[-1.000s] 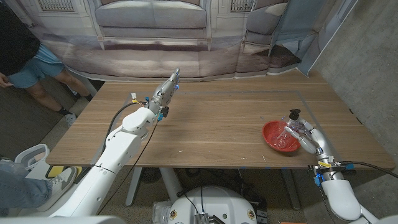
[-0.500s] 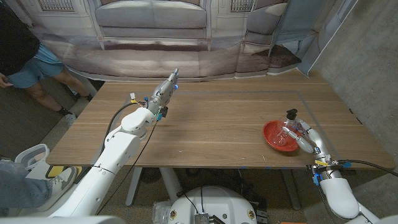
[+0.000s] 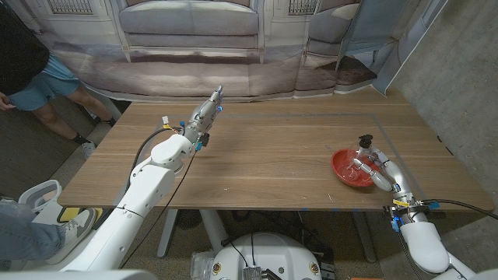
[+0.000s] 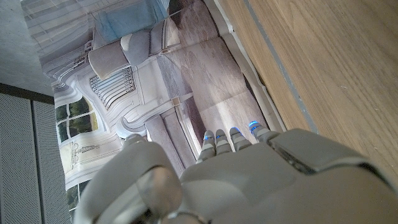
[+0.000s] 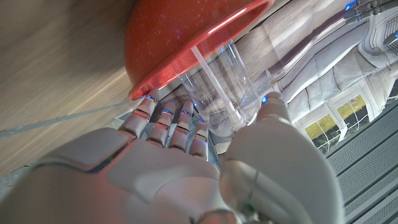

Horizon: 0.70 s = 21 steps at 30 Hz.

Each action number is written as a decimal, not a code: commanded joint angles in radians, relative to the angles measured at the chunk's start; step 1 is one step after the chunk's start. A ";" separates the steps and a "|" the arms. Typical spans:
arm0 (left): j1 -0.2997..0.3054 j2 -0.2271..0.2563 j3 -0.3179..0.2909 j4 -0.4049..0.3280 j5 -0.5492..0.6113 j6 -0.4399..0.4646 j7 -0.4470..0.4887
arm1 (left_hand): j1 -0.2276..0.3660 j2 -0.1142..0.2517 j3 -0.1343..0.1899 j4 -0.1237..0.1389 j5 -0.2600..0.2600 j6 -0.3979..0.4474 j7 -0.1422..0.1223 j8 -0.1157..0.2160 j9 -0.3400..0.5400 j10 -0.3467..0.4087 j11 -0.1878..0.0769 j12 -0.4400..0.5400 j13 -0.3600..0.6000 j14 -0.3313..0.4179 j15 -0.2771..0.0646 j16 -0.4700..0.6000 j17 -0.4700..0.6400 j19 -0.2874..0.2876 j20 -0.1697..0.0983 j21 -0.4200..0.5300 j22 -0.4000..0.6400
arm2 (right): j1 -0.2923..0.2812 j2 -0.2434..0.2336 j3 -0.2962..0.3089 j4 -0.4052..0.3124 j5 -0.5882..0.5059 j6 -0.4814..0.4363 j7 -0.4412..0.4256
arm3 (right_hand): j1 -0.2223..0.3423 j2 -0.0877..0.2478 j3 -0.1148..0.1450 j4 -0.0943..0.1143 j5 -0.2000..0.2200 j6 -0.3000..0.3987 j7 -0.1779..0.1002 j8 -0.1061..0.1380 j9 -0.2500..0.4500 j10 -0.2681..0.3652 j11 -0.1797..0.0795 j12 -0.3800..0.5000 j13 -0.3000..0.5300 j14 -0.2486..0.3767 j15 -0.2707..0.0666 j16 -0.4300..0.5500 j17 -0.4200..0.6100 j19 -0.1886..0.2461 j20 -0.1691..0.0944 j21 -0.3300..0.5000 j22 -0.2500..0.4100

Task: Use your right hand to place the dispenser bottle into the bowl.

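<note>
From the head view, one wooden table (image 3: 272,155) carries one red bowl (image 3: 348,166) at about four o'clock from the table's middle, near the front right edge. One clear dispenser bottle (image 3: 363,161) with a black pump top stands in the bowl, tilted, its top toward twelve o'clock. The right hand (image 3: 380,173) is at the bowl's three o'clock side with its fingers around the bottle, holding it over the bowl's inside. The left hand (image 3: 208,109) is at about ten o'clock from the table's middle, well apart from the bowl, its fingers stretched straight toward the far edge and holding nothing. One person (image 3: 27,66) stands beyond the table's far left corner.

In the left wrist view, the back of the left hand (image 4: 249,180) shows with its fingertips (image 4: 231,134) side by side, extended past the table's edge, with nothing between them.

In the right wrist view, the right hand (image 5: 186,162) has its fingers and thumb closed on the clear bottle (image 5: 217,81), which touches the rim of the red bowl (image 5: 180,43).
</note>
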<state>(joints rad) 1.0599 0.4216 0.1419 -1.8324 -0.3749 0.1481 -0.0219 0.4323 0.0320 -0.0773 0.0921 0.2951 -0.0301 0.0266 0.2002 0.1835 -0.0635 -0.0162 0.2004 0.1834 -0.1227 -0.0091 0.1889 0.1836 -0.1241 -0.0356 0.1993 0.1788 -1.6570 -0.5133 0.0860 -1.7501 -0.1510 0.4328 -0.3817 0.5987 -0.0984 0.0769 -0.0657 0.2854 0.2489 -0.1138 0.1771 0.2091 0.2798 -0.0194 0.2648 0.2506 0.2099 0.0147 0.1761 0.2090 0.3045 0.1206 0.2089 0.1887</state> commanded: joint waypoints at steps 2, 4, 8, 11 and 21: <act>-0.009 -0.004 0.006 0.019 -0.003 -0.006 -0.013 | 0.001 0.013 -0.008 0.003 0.000 0.000 0.000 -0.003 0.004 -0.002 0.000 0.002 0.004 -0.005 0.004 0.000 0.002 -0.006 -0.001 0.003 0.004 | -0.015 -0.003 0.009 -0.025 0.012 -0.016 -0.001 | -0.022 -0.006 -0.012 0.005 0.012 -0.029 0.002 -0.002 0.002 -0.018 0.005 -0.006 -0.002 -0.010 0.010 0.006 0.000 0.001 0.017 -0.004 0.003; -0.009 -0.006 0.006 0.021 -0.002 -0.009 -0.013 | 0.001 0.013 -0.008 0.003 -0.001 0.002 0.001 -0.002 0.004 -0.002 0.000 0.001 0.004 -0.004 0.004 0.000 0.002 -0.006 0.000 0.003 0.004 | -0.016 -0.003 0.010 -0.025 0.010 -0.013 -0.001 | -0.026 -0.008 -0.015 0.007 0.014 -0.037 0.004 -0.003 0.002 -0.021 0.006 -0.007 -0.002 -0.010 0.009 0.007 -0.001 0.001 0.019 -0.003 0.003; -0.008 -0.008 0.006 0.024 -0.003 -0.010 -0.012 | 0.001 0.013 -0.009 0.003 -0.001 0.002 0.002 -0.002 0.004 -0.002 -0.002 0.001 0.004 -0.005 0.004 0.000 0.002 -0.006 0.000 0.003 0.004 | -0.017 0.001 0.012 -0.026 0.007 -0.008 -0.006 | -0.033 -0.011 -0.019 0.009 0.018 -0.046 0.005 -0.002 0.002 -0.025 0.008 -0.009 -0.004 -0.010 0.013 0.008 -0.002 0.001 0.021 -0.003 0.003; -0.006 -0.008 0.006 0.023 -0.003 -0.012 -0.011 | 0.002 0.013 -0.009 0.003 -0.001 0.002 0.002 -0.002 0.004 -0.002 -0.001 0.001 0.004 -0.004 0.005 0.000 0.002 -0.006 0.000 0.003 0.004 | -0.019 0.003 0.014 -0.027 0.002 -0.001 -0.009 | -0.037 -0.013 -0.022 0.011 0.020 -0.049 0.004 0.000 0.001 -0.027 0.005 -0.010 -0.004 -0.011 0.012 0.009 -0.002 0.001 0.021 -0.003 0.003; 0.001 -0.011 0.004 0.021 -0.004 -0.019 -0.009 | 0.002 0.014 -0.011 0.003 -0.001 0.000 0.001 -0.003 0.004 -0.002 0.000 0.002 0.004 -0.005 0.005 0.000 0.002 -0.006 0.000 0.003 0.004 | -0.025 0.005 0.027 -0.039 -0.008 0.018 -0.007 | -0.047 -0.016 -0.029 0.014 0.027 -0.055 0.006 0.004 0.001 -0.033 0.008 -0.012 -0.006 -0.017 0.011 0.009 -0.004 0.003 0.023 -0.003 0.003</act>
<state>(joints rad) 1.0543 0.4137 0.1467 -1.8124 -0.3773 0.1353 -0.0322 0.4363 0.0359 -0.0856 0.0921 0.2951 -0.0301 0.0266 0.2002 0.1835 -0.0635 -0.0162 0.2004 0.1834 -0.1227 -0.0091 0.1889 0.1835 -0.1241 -0.0356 0.1993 0.1788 -1.6752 -0.5122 0.1009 -1.7775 -0.1479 0.4290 -0.3870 0.5607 -0.1180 0.0525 -0.0494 0.3069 0.1938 -0.1082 0.1772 0.2092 0.2514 -0.0126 0.2554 0.2413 0.1976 0.0270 0.1815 0.2044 0.3028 0.1396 0.2090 0.1892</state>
